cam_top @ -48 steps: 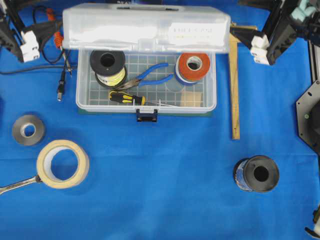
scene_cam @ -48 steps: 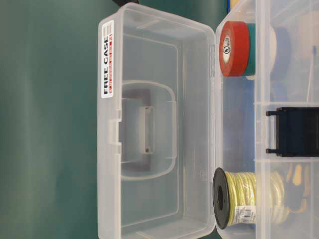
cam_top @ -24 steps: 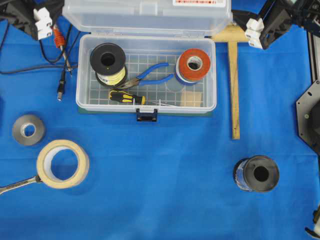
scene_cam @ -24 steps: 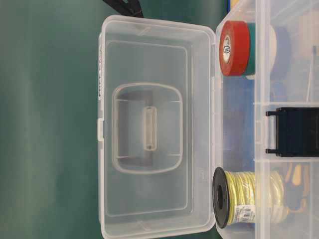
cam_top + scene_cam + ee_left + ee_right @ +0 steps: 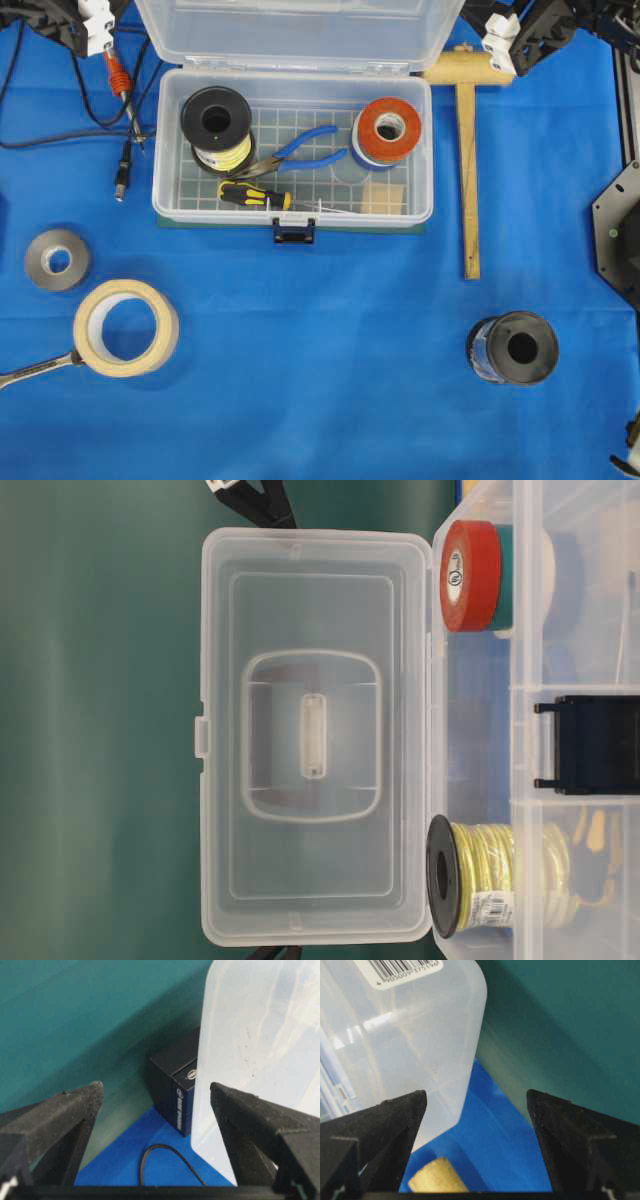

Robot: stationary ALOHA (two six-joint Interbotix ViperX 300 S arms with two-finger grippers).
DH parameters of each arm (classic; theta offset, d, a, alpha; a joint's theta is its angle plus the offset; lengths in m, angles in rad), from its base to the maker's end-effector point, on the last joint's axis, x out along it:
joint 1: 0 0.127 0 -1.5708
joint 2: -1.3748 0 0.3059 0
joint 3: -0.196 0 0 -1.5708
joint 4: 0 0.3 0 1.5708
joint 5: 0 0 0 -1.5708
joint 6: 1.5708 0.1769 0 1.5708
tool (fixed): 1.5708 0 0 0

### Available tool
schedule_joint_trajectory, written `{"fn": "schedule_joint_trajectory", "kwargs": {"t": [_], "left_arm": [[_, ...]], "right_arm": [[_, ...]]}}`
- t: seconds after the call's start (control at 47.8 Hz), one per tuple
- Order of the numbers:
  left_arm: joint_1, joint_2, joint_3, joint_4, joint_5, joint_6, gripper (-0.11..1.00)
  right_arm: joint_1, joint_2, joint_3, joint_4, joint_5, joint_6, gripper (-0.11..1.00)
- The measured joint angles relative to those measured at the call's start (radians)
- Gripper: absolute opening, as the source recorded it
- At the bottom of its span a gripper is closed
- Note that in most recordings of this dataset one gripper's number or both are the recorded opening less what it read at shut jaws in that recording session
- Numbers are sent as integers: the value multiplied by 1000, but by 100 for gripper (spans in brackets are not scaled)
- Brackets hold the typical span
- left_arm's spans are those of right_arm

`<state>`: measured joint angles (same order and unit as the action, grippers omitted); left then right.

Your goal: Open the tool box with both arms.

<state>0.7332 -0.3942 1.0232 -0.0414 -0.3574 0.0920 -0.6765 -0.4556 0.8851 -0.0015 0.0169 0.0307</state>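
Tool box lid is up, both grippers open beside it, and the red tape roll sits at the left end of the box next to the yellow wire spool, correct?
Not quite: the overhead view shows the red tape roll at the right end of the tool box; the yellow wire spool is at the left end.

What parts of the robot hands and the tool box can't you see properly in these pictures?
- Both arms, overhead view: the top edge cuts them off; only some black parts and white fittings show.
- Tool box lid, overhead view: its far part runs off the top edge.
- Tool box base, table-level view: cut off at the right edge.
- Label, right wrist view: cropped at the top; only a barcode shows.
- Left gripper and right gripper: only fingertips show.
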Motion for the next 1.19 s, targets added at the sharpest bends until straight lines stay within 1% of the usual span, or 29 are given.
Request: {"fn": "schedule_joint_trajectory", "kwargs": {"t": [0.314,0.627,0.815,0.982,1.191], "left_arm": [[41,34,-26,2,8,5,88],[58,52,-41,2,26,6,88],[97,14,-9,3,61,5,88],[126,-40,37,2,80,5,88],[146,-127,87,2,91,5,88]], "right_arm": [[-25,60,-37,-3,0,0,84],[-35,61,-40,-2,25,2,84],[-55,20,-6,-3,71,0,84],[-91,-57,38,-3,92,2,84],[-98,-143,75,-3,121,6,84]]}}
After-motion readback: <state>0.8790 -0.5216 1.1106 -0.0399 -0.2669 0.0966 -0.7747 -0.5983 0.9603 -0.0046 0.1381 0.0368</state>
